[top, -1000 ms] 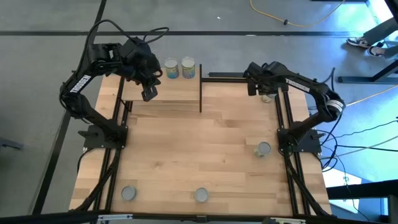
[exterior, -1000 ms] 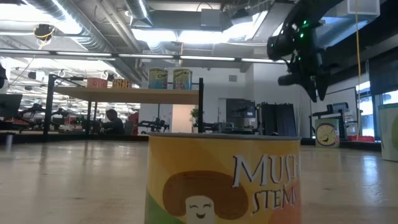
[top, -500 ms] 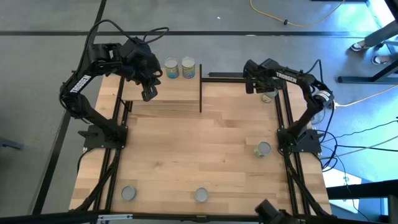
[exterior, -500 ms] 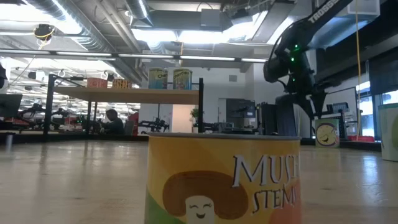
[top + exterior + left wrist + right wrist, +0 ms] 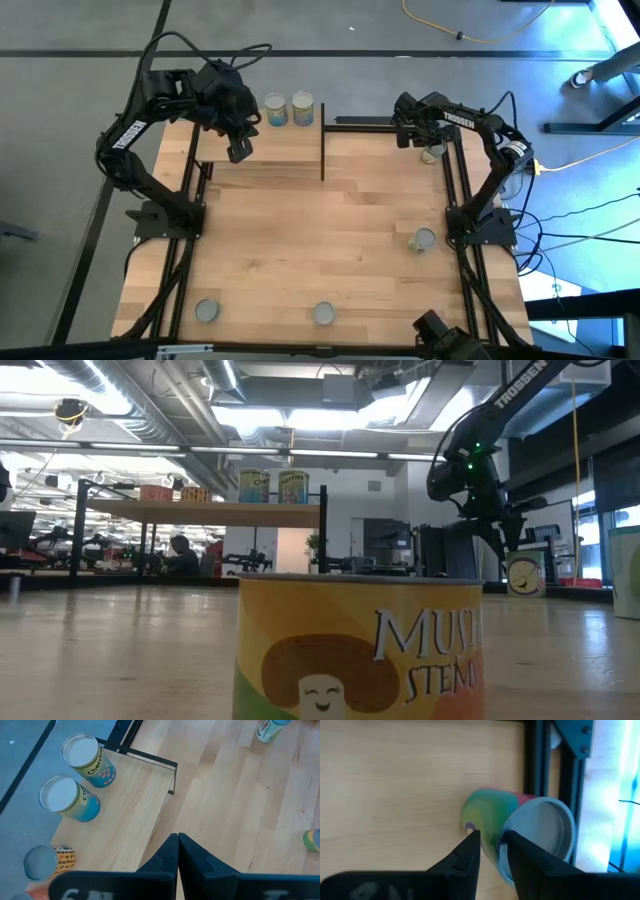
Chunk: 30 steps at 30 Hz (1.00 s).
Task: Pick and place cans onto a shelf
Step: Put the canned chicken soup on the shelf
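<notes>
The shelf [image 5: 262, 150] stands at the table's far left; two cans [image 5: 275, 108] [image 5: 302, 108] stand on its far edge, and the left wrist view shows a third can [image 5: 46, 862] beside them. My left gripper [image 5: 240, 151] hangs shut above the shelf board. My right gripper [image 5: 490, 845] is open and points steeply down just above a green-and-pink can [image 5: 520, 830] that stands on its base at the table's far right [image 5: 432, 154]. Its fingers sit over the can's near rim without touching it.
More cans stand on the table: one at the right [image 5: 423, 240], two near the front edge [image 5: 207, 311] [image 5: 323, 313], one of the latter filling the low view [image 5: 360, 650]. Black frame rails [image 5: 462, 190] run along the right edge beside the far-right can.
My right gripper has sunk toward the green-and-pink can at the table's far right and tipped a little steeper, its fingers staying open. The cans have not moved.
</notes>
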Motion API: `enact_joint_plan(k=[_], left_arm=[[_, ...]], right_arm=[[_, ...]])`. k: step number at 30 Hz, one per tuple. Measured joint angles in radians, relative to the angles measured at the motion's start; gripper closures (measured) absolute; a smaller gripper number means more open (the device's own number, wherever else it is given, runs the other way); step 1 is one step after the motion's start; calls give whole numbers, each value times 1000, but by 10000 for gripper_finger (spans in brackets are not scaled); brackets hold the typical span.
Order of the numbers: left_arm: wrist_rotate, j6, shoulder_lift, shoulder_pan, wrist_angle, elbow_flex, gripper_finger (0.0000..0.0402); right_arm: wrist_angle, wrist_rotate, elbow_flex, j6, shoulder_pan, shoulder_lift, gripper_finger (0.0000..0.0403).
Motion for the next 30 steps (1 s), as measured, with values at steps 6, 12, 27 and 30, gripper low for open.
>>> enact_joint_plan(k=[6,12,27,30], left_arm=[[0,36,0,0,0,0,401],[0,36,0,0,0,0,401],[0,35,0,0,0,0,401],[0,36,0,0,0,0,401]], right_arm=[[21,-32,-3,-14,-12,-3,312],[7,-15,-3,-37,-10,-3,373],[-28,-14,16,-174,21,1,396],[-54,-39,40,-218,46,1,396]])
